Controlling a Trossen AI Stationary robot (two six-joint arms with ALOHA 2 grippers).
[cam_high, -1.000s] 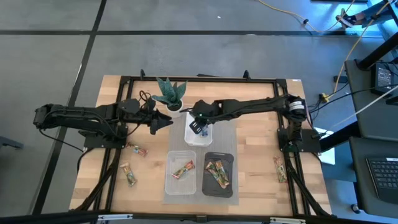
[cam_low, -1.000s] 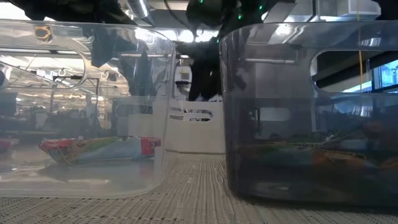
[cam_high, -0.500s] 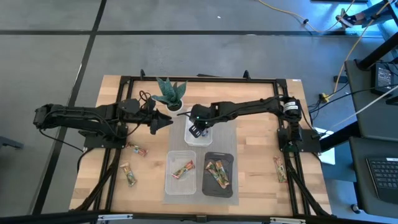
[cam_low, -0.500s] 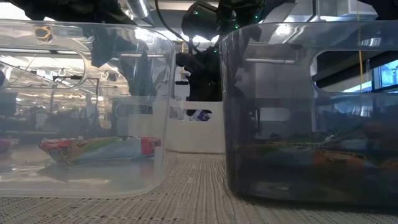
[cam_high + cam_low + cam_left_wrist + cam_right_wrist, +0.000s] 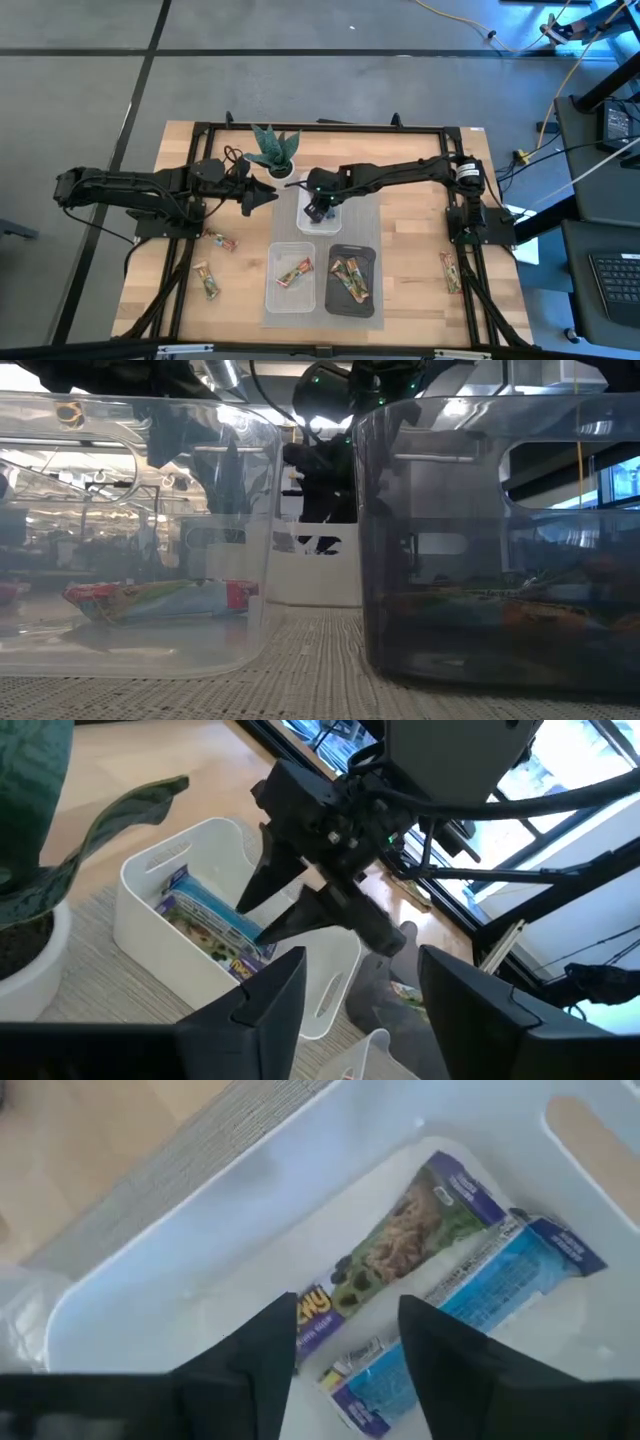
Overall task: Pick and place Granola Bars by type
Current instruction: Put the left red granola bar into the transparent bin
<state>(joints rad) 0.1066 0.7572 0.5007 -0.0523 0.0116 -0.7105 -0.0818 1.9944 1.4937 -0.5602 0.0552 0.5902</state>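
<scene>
My right gripper [image 5: 320, 209] is open, pointing down into the white tray [image 5: 306, 222] at the table's middle. Two wrapped granola bars [image 5: 510, 1280] [image 5: 420, 1230] lie flat on the tray's floor, and the fingers stand over them. The left wrist view also shows this gripper [image 5: 252, 920] spread above the bars [image 5: 205, 915]. My left gripper [image 5: 268, 195] is open and empty, held beside the plant, left of the white tray. Other bars lie in the clear tray [image 5: 292, 274] and the black tray [image 5: 350, 281].
A potted plant [image 5: 272, 152] stands just beyond the white tray's left corner. Loose bars lie on the table at the left [image 5: 222, 242] [image 5: 207, 281] and right [image 5: 450, 272]. A grey mat [image 5: 380, 215] lies under the three trays.
My right gripper has gone a little down and toward the table's near edge, into the white tray. A blue bar that showed under it above the tray's wall half a second ago no longer shows there.
</scene>
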